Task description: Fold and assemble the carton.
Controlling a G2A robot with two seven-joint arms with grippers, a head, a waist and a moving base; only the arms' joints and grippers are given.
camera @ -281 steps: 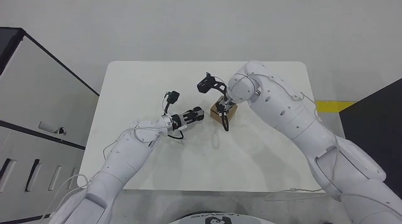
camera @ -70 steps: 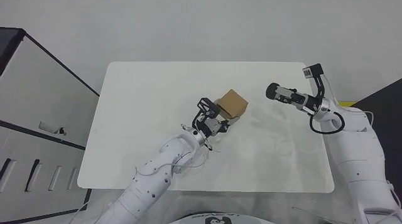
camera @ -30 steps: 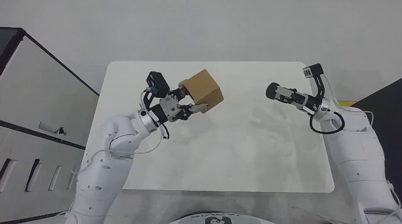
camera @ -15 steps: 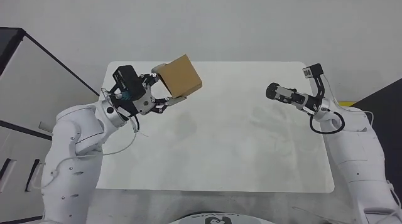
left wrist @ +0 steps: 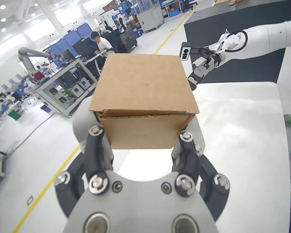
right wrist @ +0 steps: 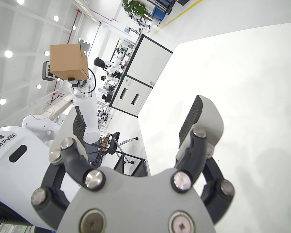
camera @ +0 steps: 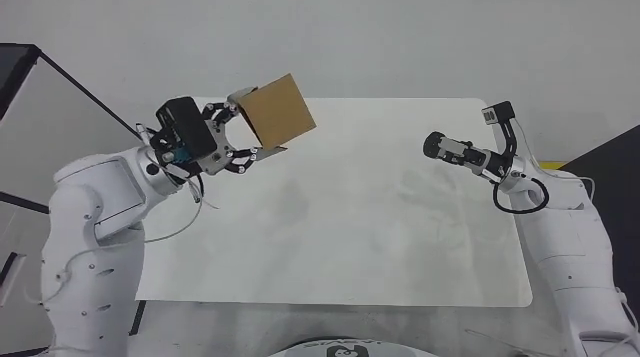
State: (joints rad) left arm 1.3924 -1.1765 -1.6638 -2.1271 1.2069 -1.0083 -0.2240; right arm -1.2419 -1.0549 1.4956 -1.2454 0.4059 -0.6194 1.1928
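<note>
Carton: the carton (camera: 278, 110) is closed up as a cube and held in the air over the far left corner of the bench (camera: 400, 237).
Left tool: the left tool (left wrist: 140, 132) is clamped on the carton's opposite sides.
Right tool: the right tool (right wrist: 138, 112) has its fingers apart and empty, at the bench's right edge.
Step in hand: probably carrying the finished carton.
Doing it well: squeeze lightly so the walls don't buckle, and hold it level. One flap edge (left wrist: 145, 116) looks slightly proud.
Contents: hidden, since every visible face is closed.
</note>
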